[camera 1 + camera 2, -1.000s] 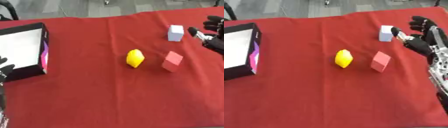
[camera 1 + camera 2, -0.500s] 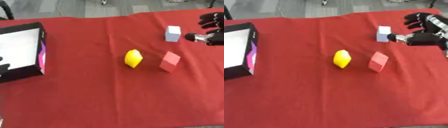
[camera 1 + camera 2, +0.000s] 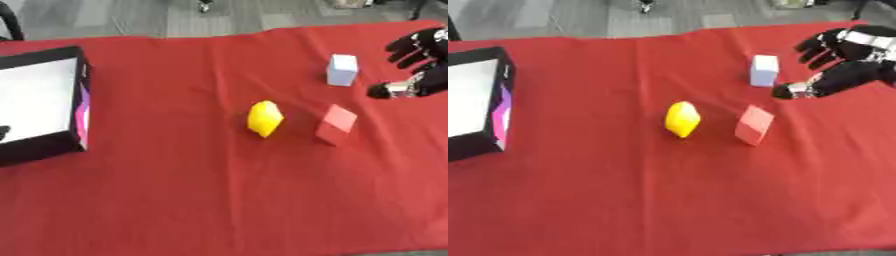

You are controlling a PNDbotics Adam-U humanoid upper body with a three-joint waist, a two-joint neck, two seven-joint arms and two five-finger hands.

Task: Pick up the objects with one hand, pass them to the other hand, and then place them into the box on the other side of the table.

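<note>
your red tablecloth fills the view. the black box with its white floor sits at the left edge. your right hand hangs spread, holding nothing, just right of the white block. the red block and yellow block lie near the middle, slightly apart.

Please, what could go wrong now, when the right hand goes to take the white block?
1. The right hand is open beside the white block, not yet on it. Its thumb could push the block, which stands upright, and tip it over.
2. The red block lies close by; a low sweep of the hand may knock it.
3. The box is at the far left edge of the red cloth, so the pass to the other hand may drop the block.
</note>
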